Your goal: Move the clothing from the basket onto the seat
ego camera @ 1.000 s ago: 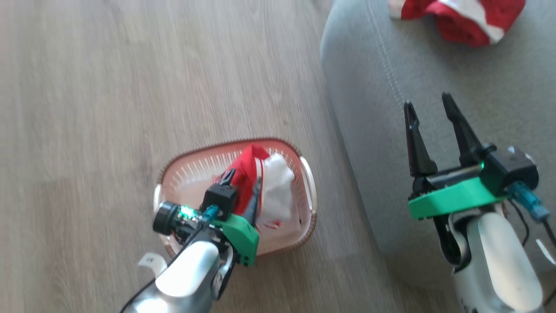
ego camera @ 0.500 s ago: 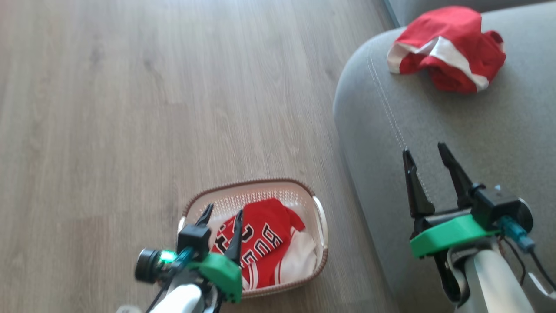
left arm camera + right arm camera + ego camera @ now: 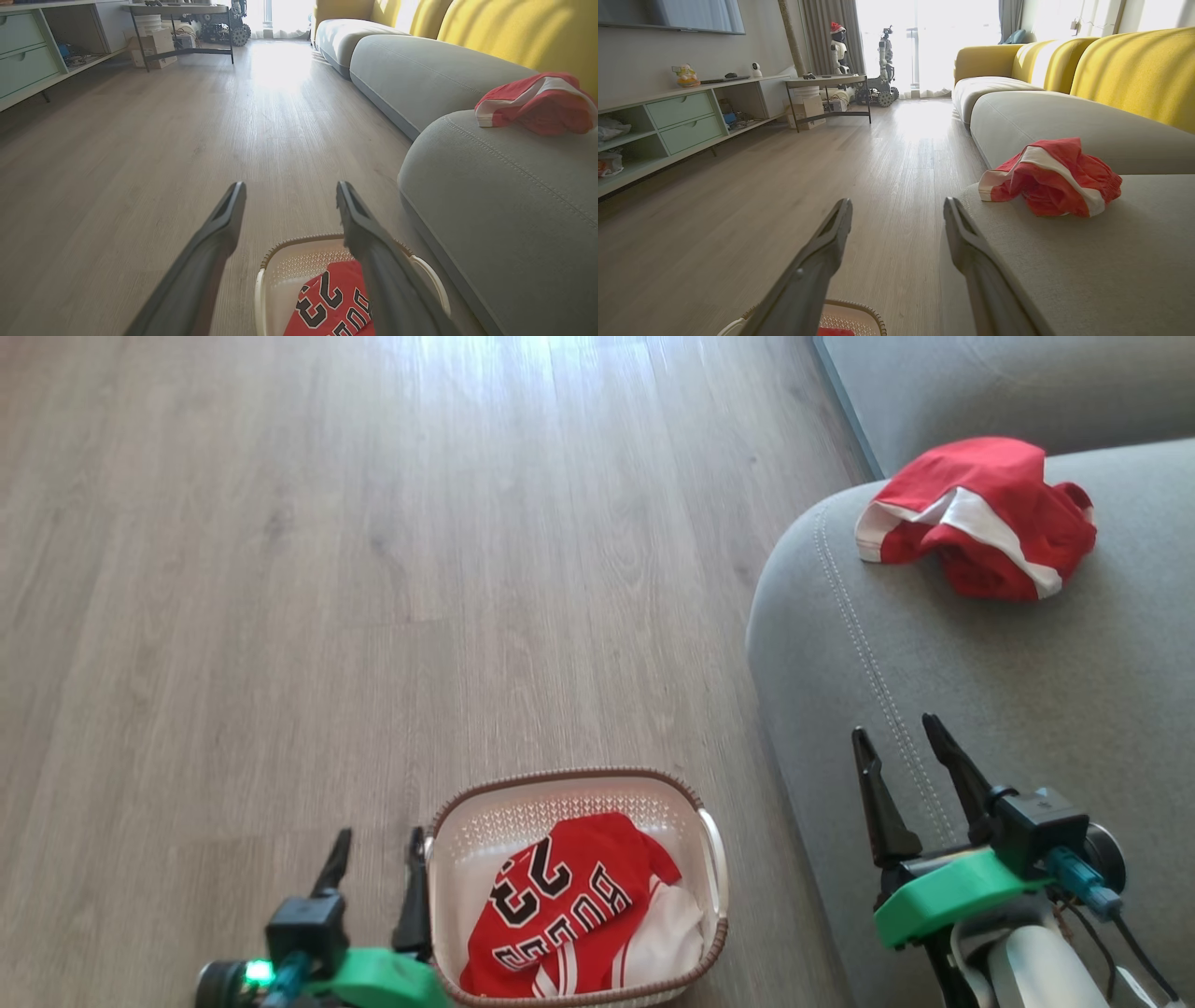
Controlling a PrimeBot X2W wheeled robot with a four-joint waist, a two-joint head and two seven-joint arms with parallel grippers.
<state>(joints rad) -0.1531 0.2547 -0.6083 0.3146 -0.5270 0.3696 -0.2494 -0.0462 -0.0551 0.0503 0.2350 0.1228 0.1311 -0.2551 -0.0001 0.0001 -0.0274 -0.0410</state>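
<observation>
Clothing point(image 3: 597, 933) is split in the head view: jersey point(image 3: 560, 896) in the basket point(image 3: 569, 775), lower centre; shorts point(image 3: 980, 518) already on the seat point(image 3: 1027, 663), upper right. Left gripper point(image 3: 378, 835), spread empty beside the basket, pinched that jersey a second ago; likely it slipped. Left wrist view: jersey at the bottom edge, inside the basket. Right wrist view: right gripper point(image 3: 897, 201) released, empty, facing the shorts.

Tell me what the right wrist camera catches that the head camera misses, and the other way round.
Right wrist view: yellow sofa backs, a cabinet with green drawers, another robot by the window. Head view: the jersey with its 23 readable, and the open left gripper. Shared: the red shorts on the grey seat, the basket, the wood floor, the open right gripper.
</observation>
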